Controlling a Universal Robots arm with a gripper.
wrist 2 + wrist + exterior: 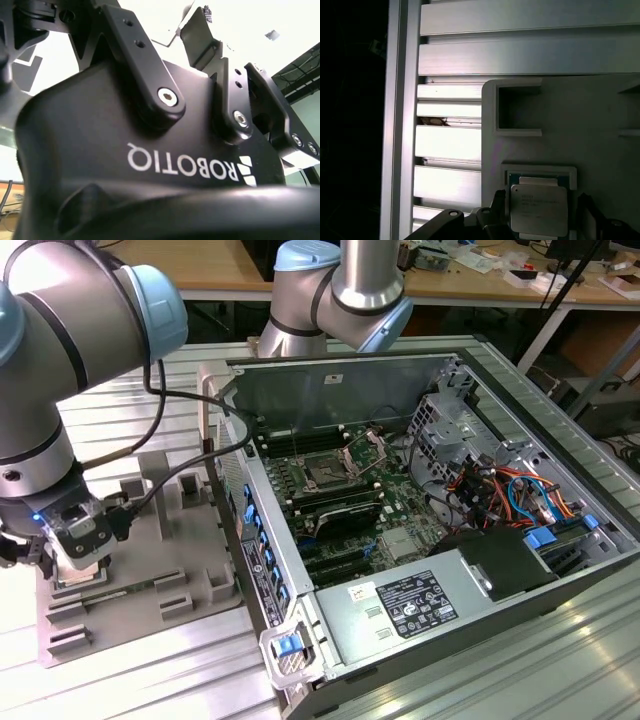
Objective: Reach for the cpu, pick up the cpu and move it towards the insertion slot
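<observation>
**While the cpu (538, 212) lies in its tray (600, 115), the gripper (542, 220) straddles it, fingers apart**

Where the first wrist view looks down past the gripper, its two fingers (499, 212) are spread, one on each side of the cpu. A gap shows between one finger and the chip, so nothing is clamped. There is one cpu, with a silvery top and a green rim, lying flat inside a raised frame (540, 170) of the grey tray. A second raised frame (517, 110) stands beside it, and the edges of two more show further along. The cpu's frame sits near the tray's edge. Just past that edge runs the slatted aluminium table (450, 142), flat and open.

In the exterior view the gripper (75, 575) hangs low over the tray at the exterior view's left. One open computer case (340, 385) stands just beside the tray, towards the exterior view's right. Its side wall rises between the tray and the green board (400, 495). The one insertion slot (325, 475) lies on that board, well apart from the gripper, its metal frame tipped up and open room above it.
</observation>
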